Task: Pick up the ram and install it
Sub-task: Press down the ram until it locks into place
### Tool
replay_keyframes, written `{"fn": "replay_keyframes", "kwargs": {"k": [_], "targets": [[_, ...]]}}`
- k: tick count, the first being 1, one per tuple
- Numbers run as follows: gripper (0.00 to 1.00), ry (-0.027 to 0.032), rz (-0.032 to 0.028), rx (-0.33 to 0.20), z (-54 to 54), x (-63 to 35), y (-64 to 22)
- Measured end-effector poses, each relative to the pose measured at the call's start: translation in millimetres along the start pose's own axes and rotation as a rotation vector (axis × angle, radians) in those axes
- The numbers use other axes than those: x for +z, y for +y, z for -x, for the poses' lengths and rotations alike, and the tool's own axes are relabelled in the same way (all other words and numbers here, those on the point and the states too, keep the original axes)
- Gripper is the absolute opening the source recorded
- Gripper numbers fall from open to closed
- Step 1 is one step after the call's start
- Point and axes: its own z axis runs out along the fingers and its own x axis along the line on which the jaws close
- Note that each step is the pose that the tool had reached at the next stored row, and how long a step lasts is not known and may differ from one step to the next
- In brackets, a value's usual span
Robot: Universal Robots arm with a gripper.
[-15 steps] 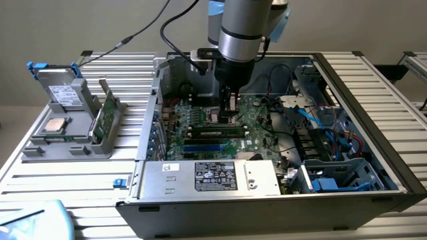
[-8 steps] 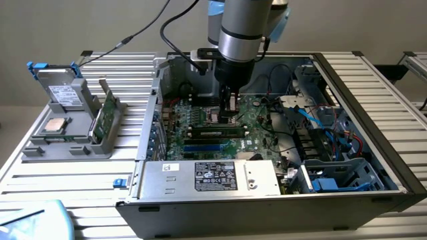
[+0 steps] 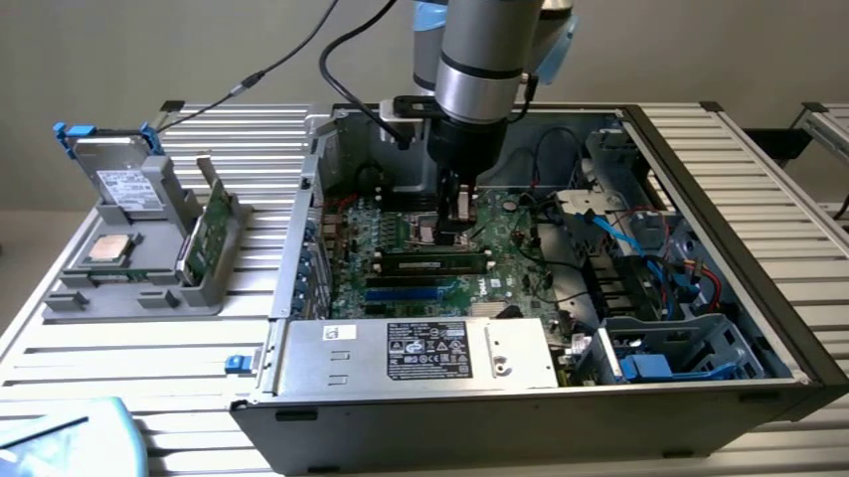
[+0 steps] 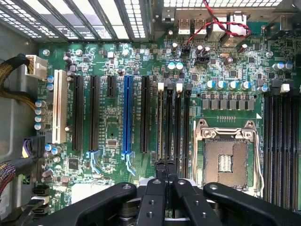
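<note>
The ram [image 3: 431, 263] is a long dark stick with a pale label. It stands lengthwise in a memory slot on the green motherboard [image 3: 511, 234], inside the open computer case. My gripper [image 3: 458, 237] hangs straight down just above and behind the stick, beside the empty processor socket [image 4: 226, 162]. In the wrist view the black fingertips [image 4: 160, 165] are pressed together over the near end of the memory slots [image 4: 169, 122], so the gripper [image 4: 165, 165] is shut with nothing visible between them. I cannot tell whether they touch the stick.
The power supply [image 3: 418, 353] fills the case's front, and cables and drive bays [image 3: 663, 328] crowd the exterior view's right. A grey holder [image 3: 133, 268] on the exterior view's left carries an upright green board [image 3: 199, 234], a square silver chip [image 3: 106, 248] and a drive [image 3: 126, 184].
</note>
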Motion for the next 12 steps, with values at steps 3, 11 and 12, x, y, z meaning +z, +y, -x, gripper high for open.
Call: {"fn": "replay_keyframes", "kwargs": {"k": [3,11,12], "targets": [[0.11,-0.0012,0.0,0.0,-4.1,-0.7,-9.5],[0.11,-0.0042,0.0,0.0,-9.7,-2.0,-26.0],[0.11,-0.0043,-0.0001,-0.001,-9.6,-1.4,-26.6]]}}
